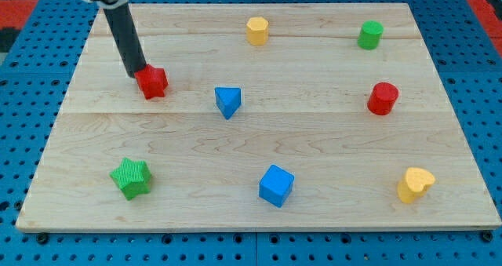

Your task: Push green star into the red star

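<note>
Green star [131,178] lies near the front left corner of the wooden surface [329,140], well apart from my tip [136,74], which stands at the far left, touching or just beside the upper left edge of the red star [152,82]. That is the relation the coming move turns on: the green star sits almost straight toward the near edge from the red star, only slightly to the left, and my tip is on the wrong side of both. To drive the green star into the red one, the tip would, as I judge it, have to travel round to the near side of the green star and then push it away toward the far edge, angled a little right.

No other block lies between the two stars. The blue triangular block [227,102] stands to the right of the red star, and the blue cube [276,185] to the right of the green star, both clear of that line.

The end effector is a bare rod with nothing to open or clench; it grasps nothing and only rests against the surface.
</note>
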Robot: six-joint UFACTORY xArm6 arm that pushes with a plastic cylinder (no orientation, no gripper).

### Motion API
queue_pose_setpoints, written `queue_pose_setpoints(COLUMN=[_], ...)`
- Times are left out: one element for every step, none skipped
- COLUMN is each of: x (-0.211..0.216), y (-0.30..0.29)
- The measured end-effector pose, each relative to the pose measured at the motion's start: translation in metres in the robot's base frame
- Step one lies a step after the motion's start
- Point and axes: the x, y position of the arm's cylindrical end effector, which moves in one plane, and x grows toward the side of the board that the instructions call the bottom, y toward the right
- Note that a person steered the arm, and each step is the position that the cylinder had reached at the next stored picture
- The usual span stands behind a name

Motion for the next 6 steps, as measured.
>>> queue_pose_setpoints(x=[0.007,0.003,0.062,0.179,0.235,0.235], y=[0.000,-0.034,-0.066,-0.057,-0.047,-0.045])
